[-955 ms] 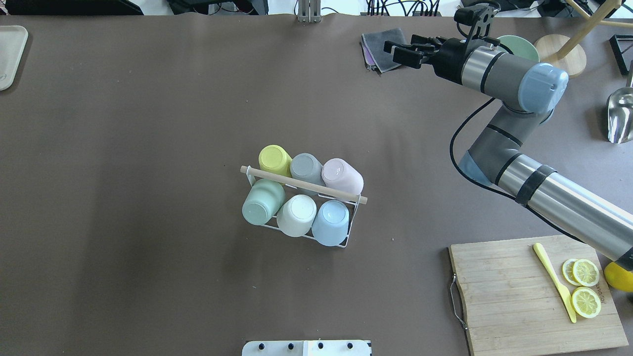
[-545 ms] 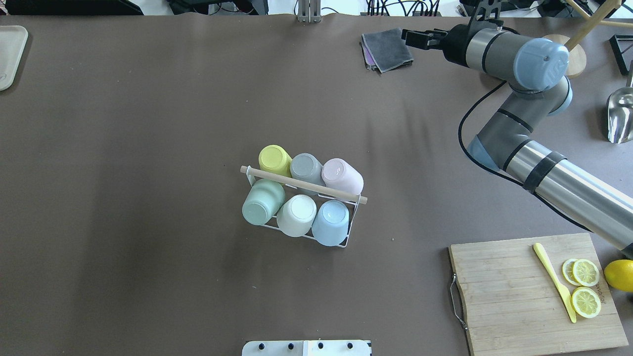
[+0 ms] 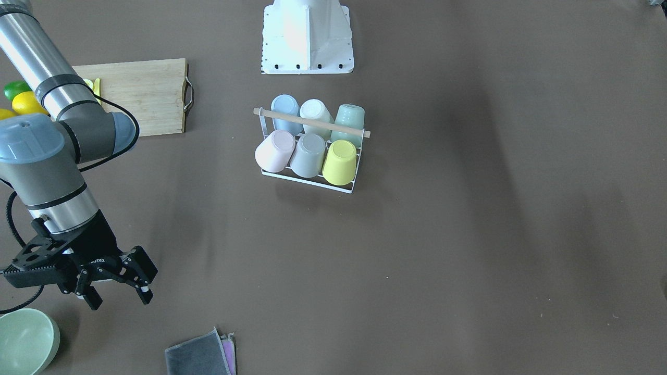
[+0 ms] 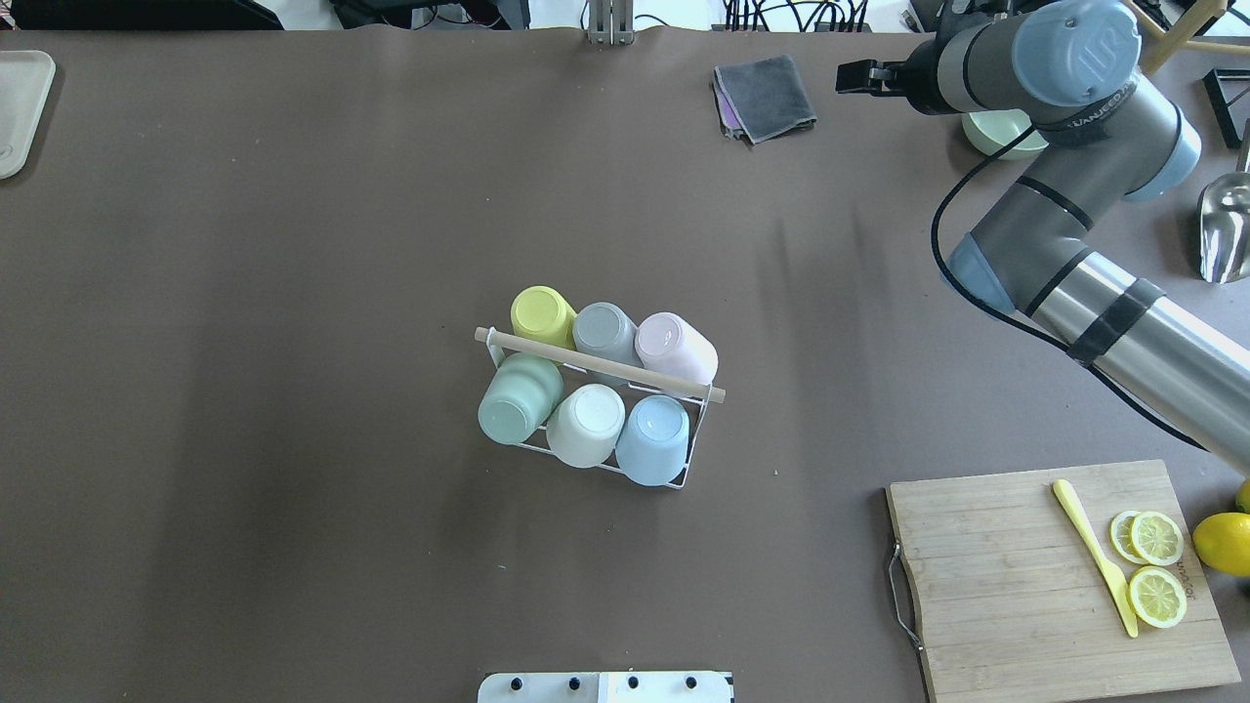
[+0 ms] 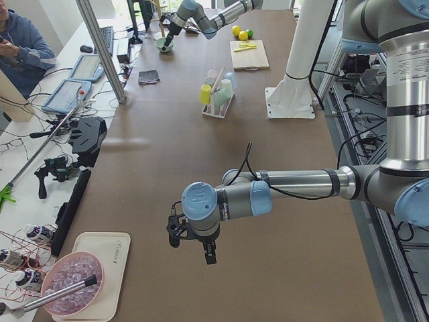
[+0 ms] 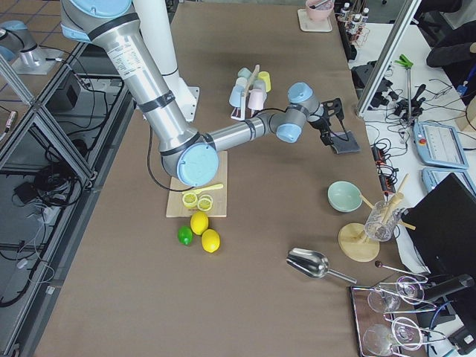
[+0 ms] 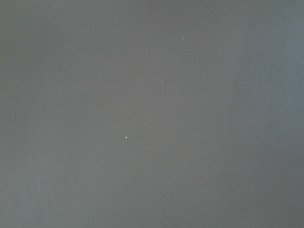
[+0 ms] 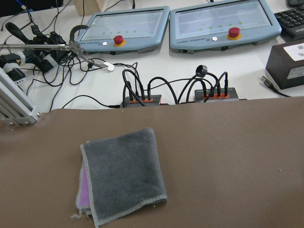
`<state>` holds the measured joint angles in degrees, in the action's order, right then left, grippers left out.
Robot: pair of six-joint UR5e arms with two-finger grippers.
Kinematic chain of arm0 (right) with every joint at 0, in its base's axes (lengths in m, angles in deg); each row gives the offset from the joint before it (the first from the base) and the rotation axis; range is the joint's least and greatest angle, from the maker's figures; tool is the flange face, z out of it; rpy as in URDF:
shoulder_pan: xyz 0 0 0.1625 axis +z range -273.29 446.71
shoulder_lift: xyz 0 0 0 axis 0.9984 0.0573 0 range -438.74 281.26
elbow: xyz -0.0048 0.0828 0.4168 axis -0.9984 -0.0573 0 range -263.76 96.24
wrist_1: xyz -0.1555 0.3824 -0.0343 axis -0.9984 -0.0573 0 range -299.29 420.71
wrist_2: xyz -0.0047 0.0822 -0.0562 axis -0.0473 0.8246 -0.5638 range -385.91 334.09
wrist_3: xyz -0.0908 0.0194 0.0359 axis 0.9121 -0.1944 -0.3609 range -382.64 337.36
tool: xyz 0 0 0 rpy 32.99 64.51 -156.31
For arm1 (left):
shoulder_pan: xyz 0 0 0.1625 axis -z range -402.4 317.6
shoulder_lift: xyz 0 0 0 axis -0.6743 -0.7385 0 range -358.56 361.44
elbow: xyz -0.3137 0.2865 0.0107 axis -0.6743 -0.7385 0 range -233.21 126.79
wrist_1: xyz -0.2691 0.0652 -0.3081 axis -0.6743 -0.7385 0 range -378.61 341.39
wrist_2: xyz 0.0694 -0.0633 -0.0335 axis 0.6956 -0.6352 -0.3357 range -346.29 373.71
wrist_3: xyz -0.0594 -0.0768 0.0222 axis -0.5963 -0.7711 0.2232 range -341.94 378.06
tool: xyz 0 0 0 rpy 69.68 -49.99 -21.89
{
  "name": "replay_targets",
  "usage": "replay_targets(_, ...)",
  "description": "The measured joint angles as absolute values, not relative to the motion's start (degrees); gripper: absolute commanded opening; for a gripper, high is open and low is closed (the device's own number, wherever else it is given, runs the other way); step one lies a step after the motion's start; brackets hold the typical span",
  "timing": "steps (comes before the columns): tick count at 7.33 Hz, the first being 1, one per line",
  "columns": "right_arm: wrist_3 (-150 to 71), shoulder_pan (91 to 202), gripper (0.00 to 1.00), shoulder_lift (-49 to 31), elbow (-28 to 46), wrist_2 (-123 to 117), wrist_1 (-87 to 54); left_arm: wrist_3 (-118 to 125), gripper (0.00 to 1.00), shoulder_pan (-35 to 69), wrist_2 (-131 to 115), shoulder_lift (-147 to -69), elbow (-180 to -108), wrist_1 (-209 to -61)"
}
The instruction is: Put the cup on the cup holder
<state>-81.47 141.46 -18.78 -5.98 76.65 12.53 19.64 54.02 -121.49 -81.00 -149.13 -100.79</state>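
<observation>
**Cup holder and both arms, seen from all views.** The cup holder (image 4: pixel 601 364), a white wire rack with a light wooden rod across its top, stands near the middle of the table (image 4: pixel 293 293). It carries six cups, each upside down and tilted outward, in two rows of three, one row on each side of the rod.

- **Row nearer the robot's base:** green cup (image 4: pixel 518 400), white cup (image 4: pixel 586 425), blue cup (image 4: pixel 652 439).
- **Row farther from the base:** yellow cup (image 4: pixel 543 314), grey cup (image 4: pixel 605 330), pink cup (image 4: pixel 674 347).

**Right arm.** The right claw (image 3: pixel 120 299) hangs well apart from the cup holder, on its far side and toward the robot's right. Its fingers are spread and nothing is between them. A folded grey cloth (image 4: pixel 767 96) lies between this claw and the cup holder's side of the table, close to the claw. In the right wrist view the cloth lies on top of a purple one. A pale green bowl (image 3: pixel 23 338) sits farther to the robot's right than the claw.

**Left arm.** The left claw (image 5: pixel 191 249) points down over the table, well apart from the cup holder toward the robot's left. It is open. The left wrist view shows only the table's surface.

**Other items.** A wooden cutting board (image 4: pixel 1016 576) with lemon slices (image 4: pixel 1156 566) lies on the cup holder's near side, toward the robot's right.
</observation>
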Motion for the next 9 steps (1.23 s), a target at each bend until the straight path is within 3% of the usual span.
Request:
replay_targets(5, -72.6, 146.5, 1.0, -4.7, 2.4, 92.2, 1.8, 19.6, 0.98, 54.0, -121.5, -81.0, -149.1, -100.8)
replay_targets(9, -57.2, 151.8, 1.0, 1.1, 18.4, 95.6, -23.3, 19.6, 0.98, 54.0, -121.5, -81.0, -149.1, -100.8)
